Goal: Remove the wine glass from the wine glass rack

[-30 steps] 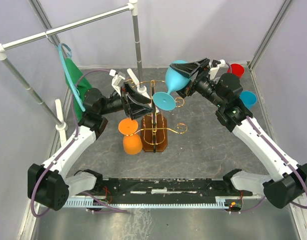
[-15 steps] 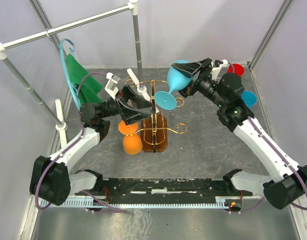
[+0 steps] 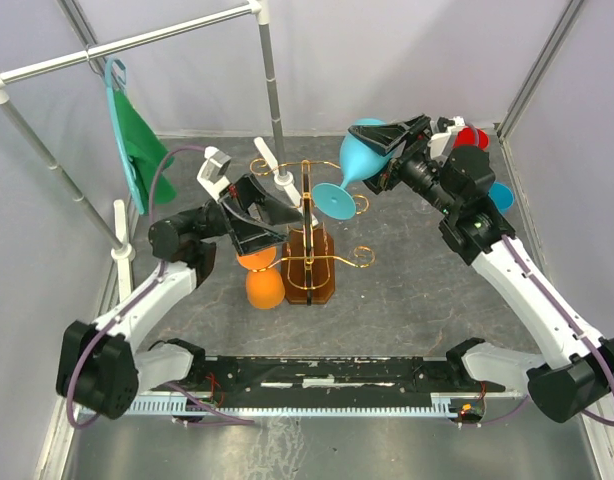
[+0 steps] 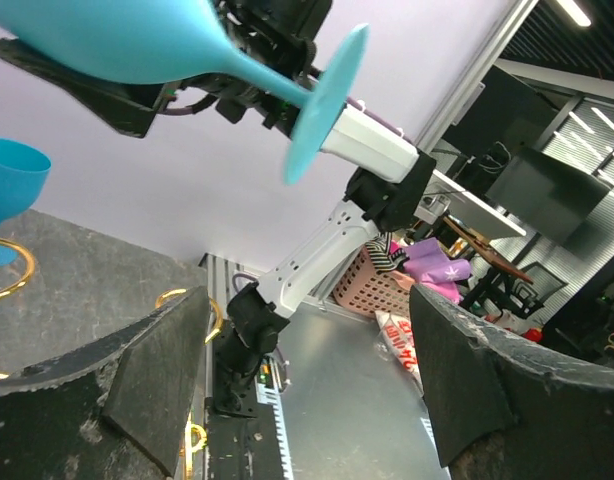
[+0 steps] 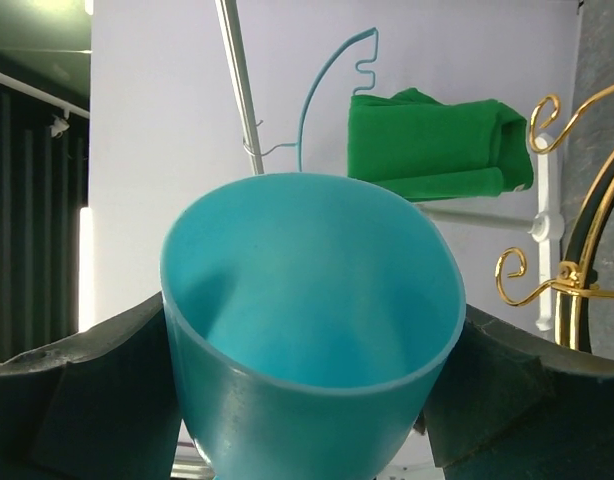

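My right gripper [image 3: 392, 150] is shut on the bowl of a teal wine glass [image 3: 365, 155], which it holds tilted and lifted. The glass's foot [image 3: 335, 202] points down-left beside the top scrolls of the gold wine glass rack [image 3: 309, 245]. In the right wrist view the bowl [image 5: 307, 330] fills the space between the fingers [image 5: 97, 390]. In the left wrist view no wire shows round the stem of the teal glass [image 4: 157, 40]. An orange glass [image 3: 262, 280] hangs on the rack's left side. Just above it my left gripper [image 3: 252, 215] is open and holds nothing [image 4: 307, 370].
A green cloth on a teal hanger [image 3: 137, 145] hangs from the white rail at back left. A white upright pole [image 3: 272, 90] stands behind the rack. A red cup [image 3: 474, 138] and a blue glass [image 3: 499, 195] sit at back right, behind the right arm.
The right gripper has carried the teal glass only very slightly to the right. The left arm has drawn back to the left and its gripper has tilted upward. The hanger has swung left.
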